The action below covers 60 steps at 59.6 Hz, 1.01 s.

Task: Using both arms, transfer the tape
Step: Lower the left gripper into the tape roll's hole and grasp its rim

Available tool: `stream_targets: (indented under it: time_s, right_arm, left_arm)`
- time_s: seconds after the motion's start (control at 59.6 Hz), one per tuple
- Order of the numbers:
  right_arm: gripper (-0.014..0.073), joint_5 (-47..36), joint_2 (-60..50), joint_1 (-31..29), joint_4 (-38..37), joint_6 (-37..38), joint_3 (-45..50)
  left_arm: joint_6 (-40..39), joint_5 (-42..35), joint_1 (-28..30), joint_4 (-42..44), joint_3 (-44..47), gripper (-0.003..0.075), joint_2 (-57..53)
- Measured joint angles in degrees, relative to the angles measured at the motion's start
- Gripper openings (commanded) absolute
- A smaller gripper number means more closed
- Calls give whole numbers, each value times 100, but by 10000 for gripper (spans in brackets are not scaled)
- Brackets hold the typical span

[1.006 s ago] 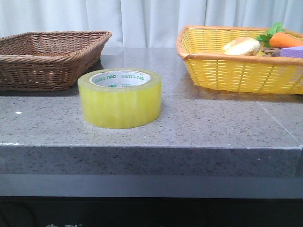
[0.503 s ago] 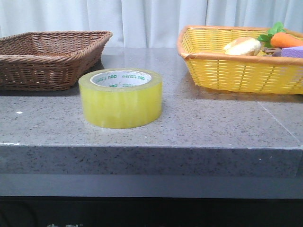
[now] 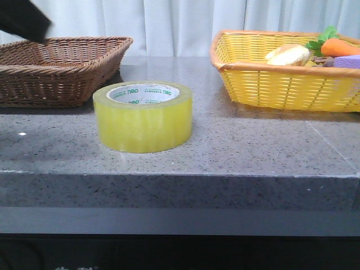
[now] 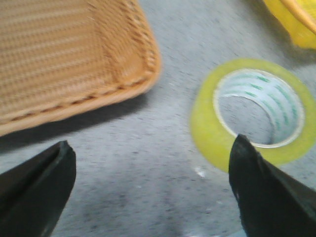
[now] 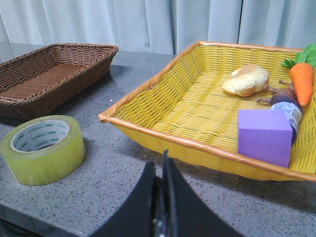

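The tape (image 3: 143, 116) lies flat on the grey table (image 3: 253, 152), near its front edge, core opening upward, untouched by either tool. The left tool (image 4: 148, 190) hangs above the table with its fingers (image 4: 37, 190) spread wide apart, the tape just beside one fingertip. The right tool (image 5: 161, 197) has its fingers pressed together, gripping nothing. Behind the tape to the left stands a brown wicker basket (image 3: 59, 67). To the right, a yellow basket (image 3: 281, 84) holds a bread roll (image 5: 245, 80), a carrot (image 5: 302, 81) and a purple block (image 5: 264, 136).
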Motion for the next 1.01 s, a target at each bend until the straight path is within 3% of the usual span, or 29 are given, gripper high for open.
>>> stream_targets:
  time_s: [0.168,0.587,0.687,0.889,1.006]
  right_arm:
    - [-90,-4,0,0,0,0,0]
    - [-90,-4,0,0,0,0,0]
    - [-90,-14,0,0,0,0,0]
    - [-90,-13,0,0,0,0,0]
    - [-90,-13,0,0,0,0,0]
  left_arm:
    - [-371,259,-398,-167,-482,617,892]
    - [-487,298,-443,-758,-1425,604,2595]
    - [-487,298,-443,-759,-1518,484,2819]
    - [-487,276,-443,-770,-1574,121,2874]
    - [-466,282,-443,-741,-1621,45,2874]
